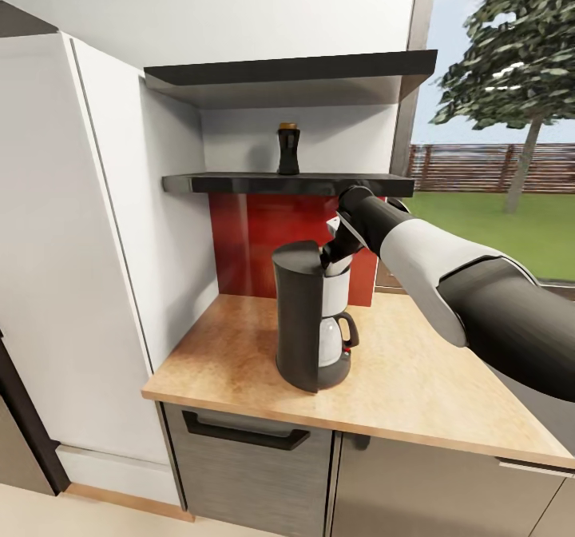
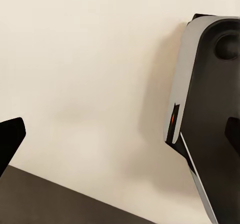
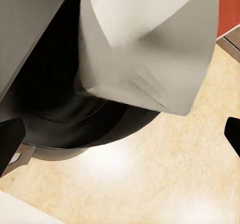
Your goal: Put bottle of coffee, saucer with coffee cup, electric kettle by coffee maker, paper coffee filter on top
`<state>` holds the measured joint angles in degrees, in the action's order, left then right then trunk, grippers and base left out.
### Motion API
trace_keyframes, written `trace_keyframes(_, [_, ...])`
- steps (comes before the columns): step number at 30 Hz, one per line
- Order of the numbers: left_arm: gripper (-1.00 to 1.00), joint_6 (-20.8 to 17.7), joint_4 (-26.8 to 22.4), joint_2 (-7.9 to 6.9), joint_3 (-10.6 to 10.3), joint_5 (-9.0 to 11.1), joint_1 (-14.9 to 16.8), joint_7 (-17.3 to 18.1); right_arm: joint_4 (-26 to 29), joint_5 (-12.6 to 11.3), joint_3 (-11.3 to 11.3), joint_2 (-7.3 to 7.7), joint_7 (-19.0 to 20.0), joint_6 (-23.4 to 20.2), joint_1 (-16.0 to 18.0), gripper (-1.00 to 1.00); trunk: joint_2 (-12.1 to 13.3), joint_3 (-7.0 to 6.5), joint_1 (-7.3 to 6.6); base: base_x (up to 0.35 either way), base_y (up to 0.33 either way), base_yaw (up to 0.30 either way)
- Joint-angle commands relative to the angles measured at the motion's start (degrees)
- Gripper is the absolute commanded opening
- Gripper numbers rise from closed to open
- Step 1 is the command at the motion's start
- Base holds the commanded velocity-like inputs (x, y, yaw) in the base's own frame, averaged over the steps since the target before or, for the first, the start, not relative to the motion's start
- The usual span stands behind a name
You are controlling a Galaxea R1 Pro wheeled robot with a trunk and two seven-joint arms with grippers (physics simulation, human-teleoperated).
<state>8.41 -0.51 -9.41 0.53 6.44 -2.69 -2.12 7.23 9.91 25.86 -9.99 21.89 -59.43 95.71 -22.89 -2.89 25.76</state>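
1. The filter (image 3: 150, 49) hung between the right gripper's (image 1: 335, 259) wide-spread fingers (image 3: 10, 141), close under its camera, just above the coffee maker's (image 1: 307, 321) open top; whether they gripped it could not be told.
2. The filter's cone seemed to point down toward the basket, its long axis roughly upright.
3. The coffee maker stood upright on the tabletop (image 1: 415, 385).
4. Farther back, the bottle (image 1: 288, 149) stood upright on the shelf (image 1: 239, 183).
5. The left fingers (image 2: 10, 139) looked parted, holding nothing.
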Motion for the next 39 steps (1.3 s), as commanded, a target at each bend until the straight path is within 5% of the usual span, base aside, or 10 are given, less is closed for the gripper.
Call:
trace_keyframes(1, [1.00,0.1,-0.1,0.00,0.0,0.5,0.0,0.0,0.1,0.5,-0.1,0.00,0.5,-0.2,0.0,1.00,0.0,0.01,0.02,0.000,0.000,0.000])
trace_keyframes(39, [1.00,-0.2,-0.1,0.00,0.0,0.5,0.0,-0.2,3.0,0.5,-0.3,0.00,0.4,-0.2,0.0,1.00,0.0,0.01,0.02,-0.027,-0.062,0.000])
